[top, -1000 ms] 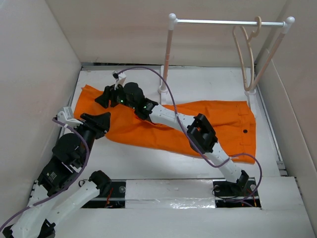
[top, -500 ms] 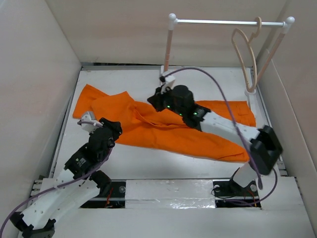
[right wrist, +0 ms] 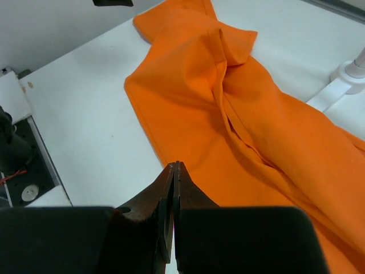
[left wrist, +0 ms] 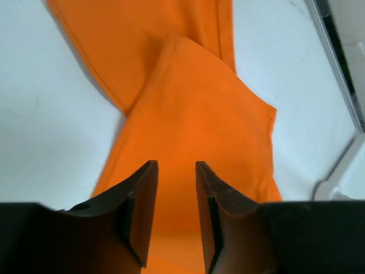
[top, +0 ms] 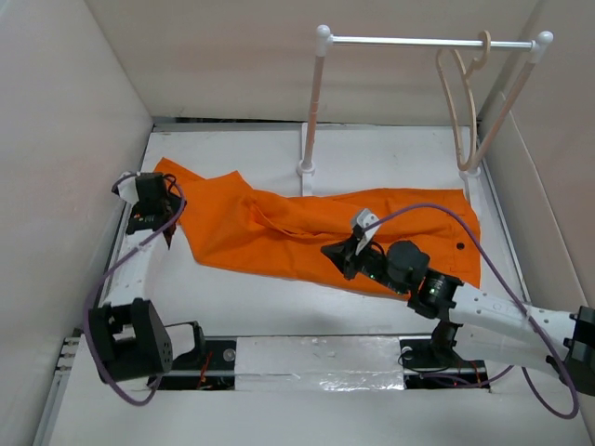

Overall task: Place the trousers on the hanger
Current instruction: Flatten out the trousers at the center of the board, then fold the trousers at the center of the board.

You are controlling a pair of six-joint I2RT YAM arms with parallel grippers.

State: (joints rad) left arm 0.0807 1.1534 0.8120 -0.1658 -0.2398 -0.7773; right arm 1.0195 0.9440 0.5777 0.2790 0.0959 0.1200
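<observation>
- You see the trousers (top: 307,228) lying on the white tabletop (top: 279,307). Their leg ends point toward 10 o'clock and the waist toward 3 o'clock.
- The dark waist button (top: 459,246) faces up near the 3 o'clock end of the cloth.
- The upper leg is folded over and rumpled around the middle, with a loose ridge running along it in your right wrist view.
- The hanger (top: 462,102) hangs by its hook on the metal rod of the white rack (top: 409,41), at about 1 o'clock. It is well apart from the trousers and holds nothing.
- Your left end effector (top: 160,223) sits at 9 o'clock, at the leg-end edge of the trousers.
- In your left wrist view the left end effector (left wrist: 175,165) has a narrow gap between its fingers. Orange cloth shows flat through the gap, and no fold appears pinched.
- Your right end effector (top: 339,255) sits at about 5 o'clock from the middle of the tabletop, above the near edge of the trousers.
- In your right wrist view the right end effector (right wrist: 174,165) is closed tight, its fingers pressed together in the air above the trousers. No cloth is caught between them.
</observation>
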